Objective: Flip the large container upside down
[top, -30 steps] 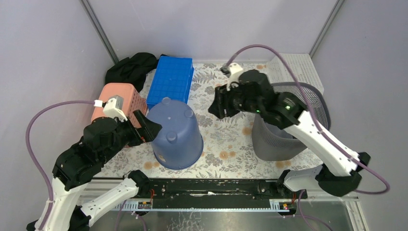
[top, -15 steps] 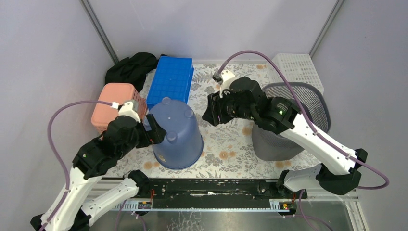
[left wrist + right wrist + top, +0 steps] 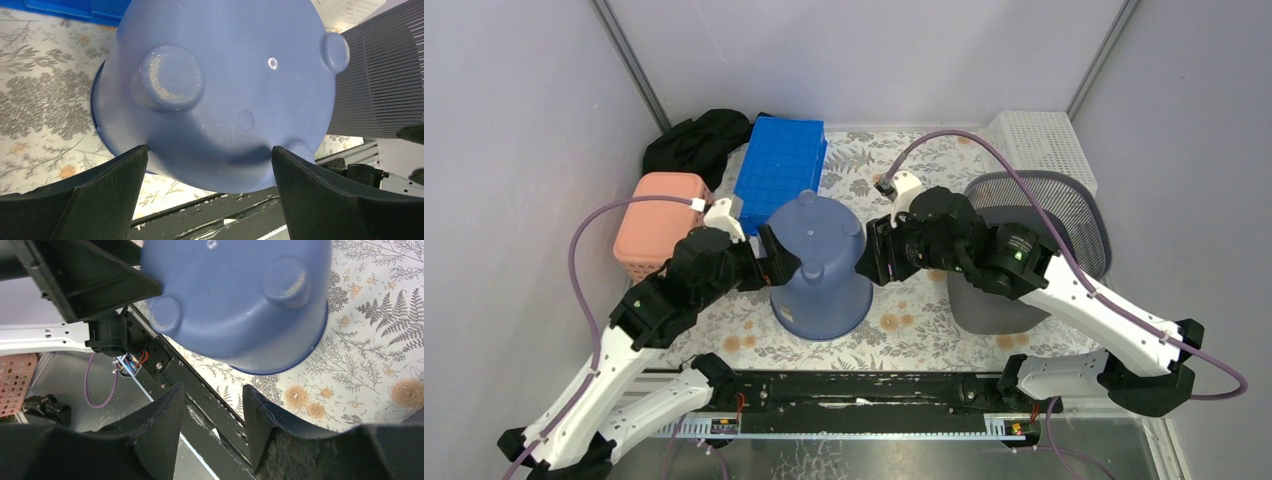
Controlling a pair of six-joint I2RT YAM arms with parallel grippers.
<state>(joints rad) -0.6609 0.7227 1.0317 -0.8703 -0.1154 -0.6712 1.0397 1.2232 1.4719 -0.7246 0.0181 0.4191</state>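
The large container, a blue-violet bucket, stands mouth down on the flowered cloth with its footed base up; it fills the left wrist view and shows in the right wrist view. My left gripper is wide open at the bucket's upper left side, its fingertips level with the edge of the base. My right gripper hangs at the bucket's upper right side, jaws partly open and nothing between them.
A blue crate lies behind the bucket, with a pink basket at the left and black cloth at the back left. A grey mesh bin stands right of the bucket, a white basket behind it.
The bucket has shifted right. My left gripper followed it in from the left. My right arm came down and forward to the bucket's right side.
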